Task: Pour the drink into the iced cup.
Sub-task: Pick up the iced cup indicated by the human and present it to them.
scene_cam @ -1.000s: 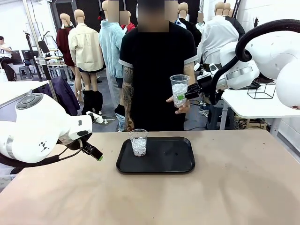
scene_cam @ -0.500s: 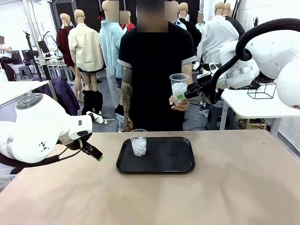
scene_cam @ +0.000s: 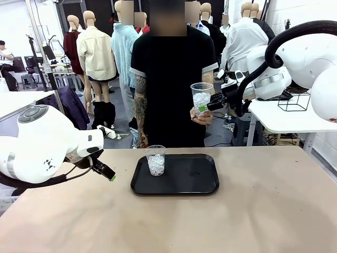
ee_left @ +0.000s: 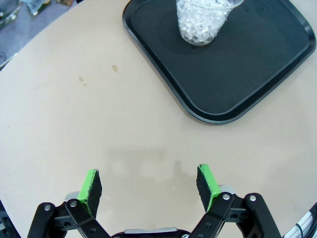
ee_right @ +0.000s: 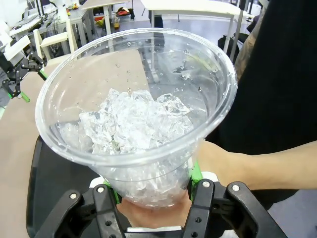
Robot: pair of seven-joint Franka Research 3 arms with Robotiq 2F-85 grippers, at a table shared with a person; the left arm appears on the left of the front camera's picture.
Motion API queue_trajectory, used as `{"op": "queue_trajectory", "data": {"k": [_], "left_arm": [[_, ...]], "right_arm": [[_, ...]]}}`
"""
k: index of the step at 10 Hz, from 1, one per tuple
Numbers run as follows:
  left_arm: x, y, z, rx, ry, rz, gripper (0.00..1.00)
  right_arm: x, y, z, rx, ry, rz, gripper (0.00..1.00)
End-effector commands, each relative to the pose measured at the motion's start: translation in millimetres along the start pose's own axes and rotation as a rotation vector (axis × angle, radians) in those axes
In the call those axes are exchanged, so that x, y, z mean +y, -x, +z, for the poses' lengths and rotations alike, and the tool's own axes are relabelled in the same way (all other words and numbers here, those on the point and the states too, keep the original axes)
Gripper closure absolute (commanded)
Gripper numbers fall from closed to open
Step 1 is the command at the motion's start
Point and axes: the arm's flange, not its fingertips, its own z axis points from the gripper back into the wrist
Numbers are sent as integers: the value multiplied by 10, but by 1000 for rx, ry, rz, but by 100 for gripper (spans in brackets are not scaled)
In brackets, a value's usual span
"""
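High over the table's far edge, my right gripper (scene_cam: 203, 108) (ee_right: 154, 186) is shut on a clear plastic cup (scene_cam: 201, 99) (ee_right: 133, 124) about half full of white ice cubes. It grips the cup low on its wall. The person's hand (scene_cam: 203, 117) (ee_right: 233, 166) cups the same cup from below and behind. A second clear iced cup (scene_cam: 155, 161) (ee_left: 203, 22) stands upright at the left end of the black tray (scene_cam: 195, 182) (ee_left: 247, 74). My left gripper (scene_cam: 108, 174) (ee_left: 148, 176) hovers open and empty over bare table, left of the tray. The drink is out of view.
The person stands at the far side, right behind the tray. The beige tabletop (scene_cam: 253, 211) lies bare around the tray. A white table (scene_cam: 284, 113) with a wire stand sits behind my right arm.
The person has shifted slightly behind the table. The held cup and both grippers keep their places.
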Motion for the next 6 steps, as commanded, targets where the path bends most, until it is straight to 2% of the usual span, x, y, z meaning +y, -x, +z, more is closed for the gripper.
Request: {"op": "queue_trajectory", "data": {"k": [1, 2, 3, 4, 6], "left_arm": [[16, 4, 7, -1, 0, 3, 0], [16, 4, 7, -1, 0, 3, 0], [16, 4, 7, -1, 0, 3, 0], [16, 4, 7, -1, 0, 3, 0], [16, 4, 7, -1, 0, 3, 0]], "right_arm": [[0, 1, 1, 0, 0, 0, 42], [0, 0, 0, 0, 0, 0, 35], [20, 6, 18, 2, 3, -3, 15], [46, 9, 69, 17, 12, 1, 0], [133, 63, 248, 9, 31, 0, 0]]}}
